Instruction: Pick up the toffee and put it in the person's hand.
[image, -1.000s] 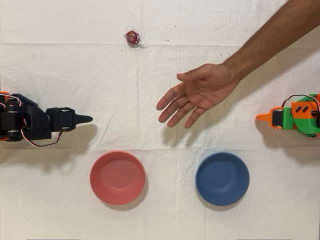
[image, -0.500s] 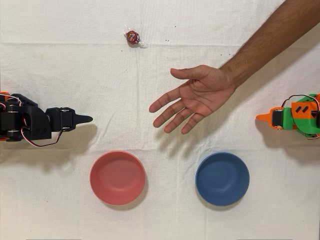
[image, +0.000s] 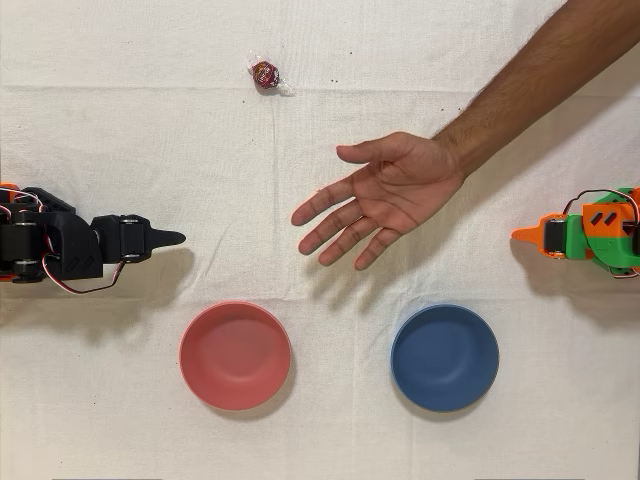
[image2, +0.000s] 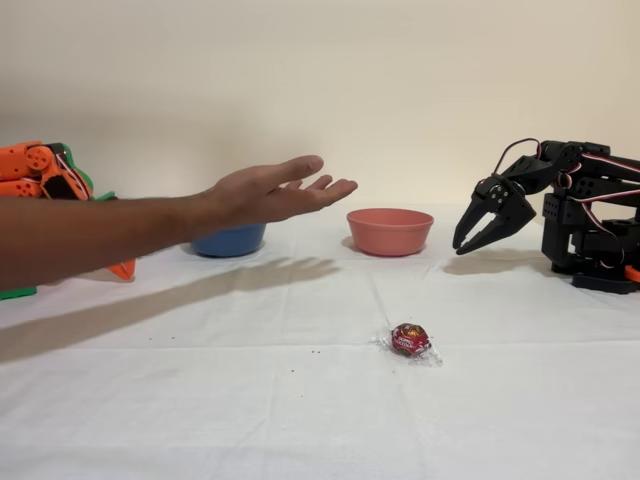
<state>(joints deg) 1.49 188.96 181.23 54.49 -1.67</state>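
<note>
Nearest the side camera, the toffee (image2: 410, 340) lies alone on the white tablecloth (image2: 200, 420), in its clear twisted wrapper, with nothing touching it; in the overhead view it sits near the top edge, left of centre (image: 265, 73). Farther back, the person's hand (image2: 275, 192) is held palm up above the cloth with fingers spread, and casts a shadow beneath it; from above, it hangs over the middle of the table (image: 385, 195), well apart from the candy. At the right of the side view the gripper (image2: 480, 232) of the black arm hangs above the cloth near its base, its two fingers parted with a clear gap between them and nothing in them. Beyond stand the red bowl (image2: 389, 231) and the blue bowl (image2: 228, 240), and the orange arm (image2: 45, 175) sits idle. The pick-up looks not yet begun: this seems to be the start of the reach. The next move likely calls for the arm to swing out across the cloth to the candy, come down with the fingers either side of it, and close gently on the small, slippery wrapper.
</note>
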